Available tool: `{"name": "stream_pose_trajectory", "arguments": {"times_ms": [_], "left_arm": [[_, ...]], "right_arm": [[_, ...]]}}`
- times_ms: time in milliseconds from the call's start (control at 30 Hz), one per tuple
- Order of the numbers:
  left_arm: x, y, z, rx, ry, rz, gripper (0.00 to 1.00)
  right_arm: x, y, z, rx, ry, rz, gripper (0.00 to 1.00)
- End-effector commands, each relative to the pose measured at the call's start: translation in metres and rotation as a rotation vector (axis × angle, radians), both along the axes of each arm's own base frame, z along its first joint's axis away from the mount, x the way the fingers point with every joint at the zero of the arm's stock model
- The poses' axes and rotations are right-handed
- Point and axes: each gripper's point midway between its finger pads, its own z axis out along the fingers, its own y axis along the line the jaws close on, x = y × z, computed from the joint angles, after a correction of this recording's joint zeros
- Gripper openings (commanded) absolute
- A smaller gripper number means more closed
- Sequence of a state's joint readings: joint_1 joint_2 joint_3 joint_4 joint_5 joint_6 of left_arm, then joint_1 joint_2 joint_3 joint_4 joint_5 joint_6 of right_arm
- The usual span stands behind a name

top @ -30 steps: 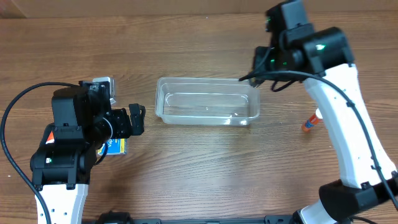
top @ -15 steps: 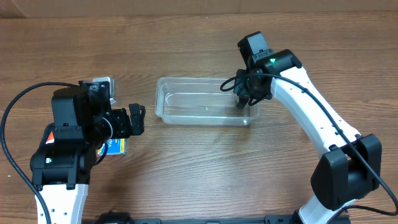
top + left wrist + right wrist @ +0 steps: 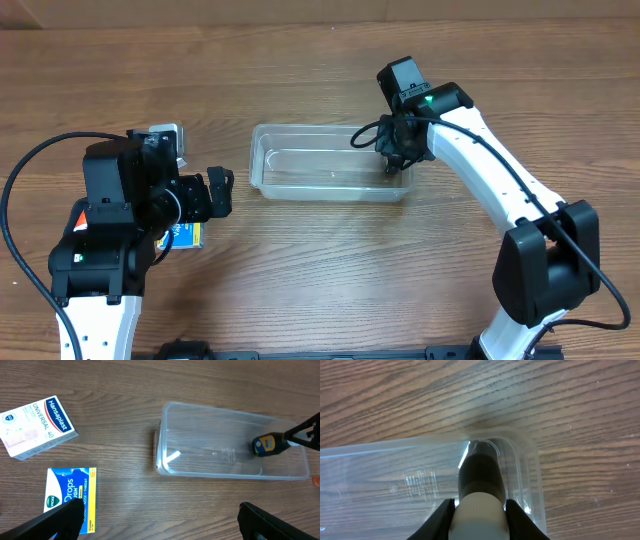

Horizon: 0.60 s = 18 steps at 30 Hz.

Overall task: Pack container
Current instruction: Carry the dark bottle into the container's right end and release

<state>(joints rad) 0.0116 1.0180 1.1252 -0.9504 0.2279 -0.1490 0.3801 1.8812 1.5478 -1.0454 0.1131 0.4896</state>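
From overhead, the clear plastic container [image 3: 335,175] lies lengthwise in the middle of the wooden desk [image 3: 320,290]. The right gripper [image 3: 393,165] reaches down into its right end; what it carries cannot be made out from here. The left gripper [image 3: 218,190] hangs above the desk just left of the container, apart from it. A Hansaplast box [image 3: 172,138] shows partly behind the left arm, and a blue Vicks drops box [image 3: 186,236] sticks out from under it.

In the left wrist view, the left gripper [image 3: 159,510] has its jaws spread wide at the two lower corners, with nothing between them. The Hansaplast box [image 3: 37,425] lies tilted at the upper left, with the Vicks drops box [image 3: 70,495] below it and a strip of desk [image 3: 125,390] between them. The container [image 3: 200,435] is to the right. At its far right end a small dark tube [image 3: 266,445] with a yellow and blue label lies inside, held by the right gripper [image 3: 302,435].

In the right wrist view, the right gripper [image 3: 480,522] has its jaws clamped on either side of the tube [image 3: 479,480]. The tube is pale where it is gripped and black at the far end. That black end sits inside the rounded corner of the container [image 3: 532,475], close to the end wall; whether it touches the floor I cannot tell. Bare desk [image 3: 420,390] lies beyond the rim.
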Motion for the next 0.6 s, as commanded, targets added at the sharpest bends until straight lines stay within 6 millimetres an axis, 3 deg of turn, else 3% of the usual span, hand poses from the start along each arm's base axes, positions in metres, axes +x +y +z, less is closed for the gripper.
{"name": "stream_pose_trajectory", "arguments": {"times_ms": [0, 33, 100, 200, 233, 300, 400, 467, 567], "left_arm": [[0.003, -0.002, 0.009, 0.014, -0.03, -0.022, 1.0], [0.003, -0.002, 0.009, 0.014, -0.03, -0.022, 1.0], [0.003, -0.002, 0.009, 0.014, -0.031, -0.022, 1.0], [0.003, -0.002, 0.01, 0.014, -0.031, -0.022, 1.0], [0.003, -0.002, 0.01, 0.014, -0.031, -0.022, 1.0], [0.003, -0.002, 0.01, 0.014, -0.031, -0.022, 1.0], [0.003, -0.002, 0.01, 0.014, -0.031, -0.022, 1.0], [0.003, -0.002, 0.009, 0.014, -0.031, -0.022, 1.0], [0.003, -0.002, 0.01, 0.014, -0.031, -0.022, 1.0]], "right_arm": [[0.004, -0.005, -0.007, -0.027, 0.003, -0.011, 0.04], [0.003, -0.005, -0.01, -0.029, 0.01, -0.011, 0.06], [0.002, -0.006, -0.018, -0.039, 0.033, -0.01, 0.22], [0.002, -0.005, -0.019, -0.039, 0.032, -0.011, 0.29], [0.002, -0.005, -0.019, -0.039, 0.032, -0.011, 0.39], [0.003, -0.005, -0.019, -0.038, 0.03, -0.01, 0.48], [0.005, -0.005, -0.015, -0.037, 0.019, -0.011, 0.55], [0.009, -0.003, 0.0, -0.028, -0.015, 0.005, 0.56], [0.016, -0.002, 0.039, -0.018, -0.093, 0.036, 0.57]]}}
